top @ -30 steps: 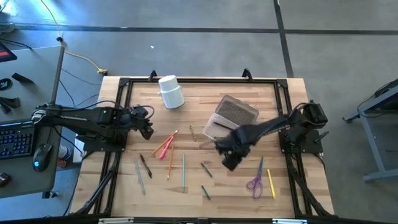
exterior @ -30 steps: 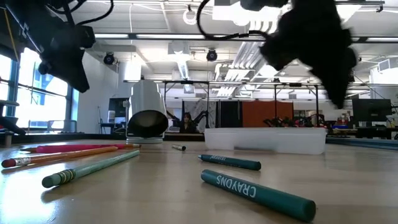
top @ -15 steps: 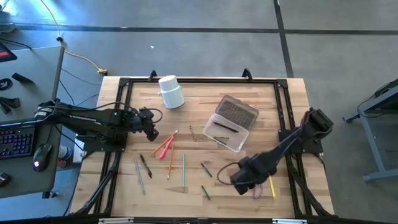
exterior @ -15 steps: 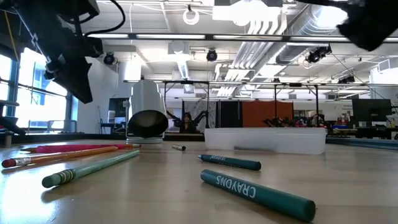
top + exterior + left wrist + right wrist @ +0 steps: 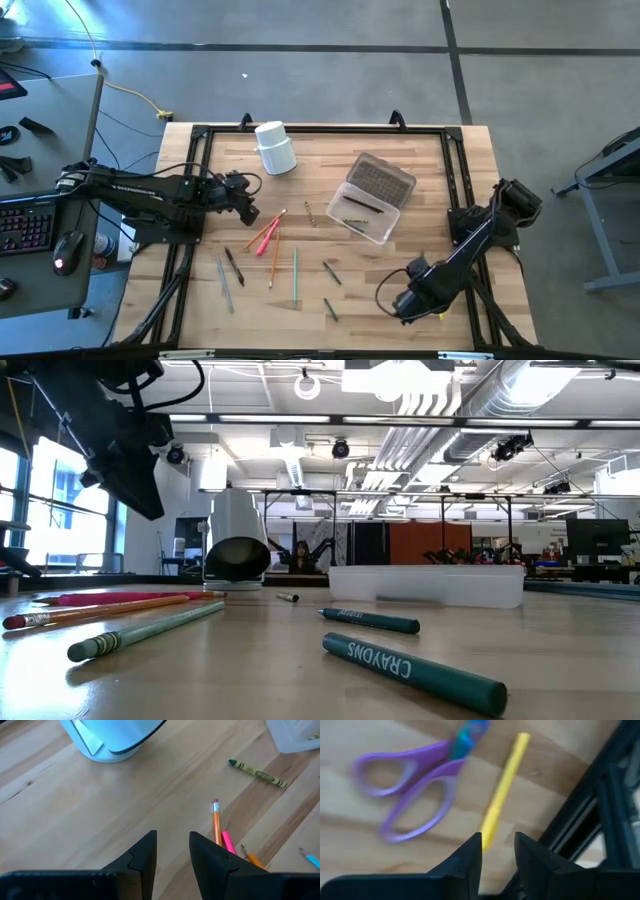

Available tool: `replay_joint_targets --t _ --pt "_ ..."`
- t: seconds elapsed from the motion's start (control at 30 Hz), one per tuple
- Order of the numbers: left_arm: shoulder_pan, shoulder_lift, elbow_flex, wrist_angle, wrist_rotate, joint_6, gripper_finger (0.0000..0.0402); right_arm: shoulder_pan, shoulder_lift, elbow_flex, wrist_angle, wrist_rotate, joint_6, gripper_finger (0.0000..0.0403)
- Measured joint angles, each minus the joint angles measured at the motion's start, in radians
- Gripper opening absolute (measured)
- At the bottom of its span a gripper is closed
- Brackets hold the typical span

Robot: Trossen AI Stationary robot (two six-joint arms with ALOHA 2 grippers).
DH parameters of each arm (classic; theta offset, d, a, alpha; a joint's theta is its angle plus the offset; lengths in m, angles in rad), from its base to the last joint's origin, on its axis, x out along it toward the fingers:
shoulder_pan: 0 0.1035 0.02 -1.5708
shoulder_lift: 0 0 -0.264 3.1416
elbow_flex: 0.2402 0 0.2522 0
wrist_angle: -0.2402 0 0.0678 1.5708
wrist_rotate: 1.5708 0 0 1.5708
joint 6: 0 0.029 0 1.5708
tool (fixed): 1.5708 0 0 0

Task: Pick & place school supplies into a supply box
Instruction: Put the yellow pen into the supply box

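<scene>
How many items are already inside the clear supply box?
2: a dark pencil or pen and a shorter greenish stick lie inside the supply box, diagonally near its middle. Anything under the box's dark textured panel would be hidden.

A robotics lab or workshop in a large industrial hall. The wooden tabletop (image 5: 330,150) stands on a bare concrete floor (image 5: 300,70), with a keyboard (image 5: 25,228) and mouse (image 5: 62,263) on a desk at left. Beyond it run exposed ceiling ducts (image 5: 440,395) and strip lighting.
</scene>
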Motion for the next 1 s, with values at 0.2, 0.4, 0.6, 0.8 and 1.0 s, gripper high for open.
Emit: replay_joint_targets --t 0.2,0.4,0.6,0.8,1.0 --pt "0.0 0.0 0.0 -0.001 0.0 0.0 0.015 0.001 -0.012 -0.156 0.169 -0.049 -0.007 0.0099" --pt "0.0 0.0 0.0 -0.001 0.0 0.0 0.015 -0.009 -0.027 -0.303 0.377 -0.082 -0.007 0.0099" --pt "0.0 0.0 0.0 0.002 0.001 0.0 0.015 -0.009 -0.041 -0.401 0.517 -0.072 -0.038 0.0093" --pt "0.0 0.0 0.0 0.033 0.0 0.0 0.015 -0.03 -0.037 -0.371 0.449 -0.044 -0.055 0.0018" --pt "0.0 0.0 0.0 0.048 -0.043 0.0 0.015 -0.054 -0.091 -0.232 0.233 0.126 -0.07 0.0026"
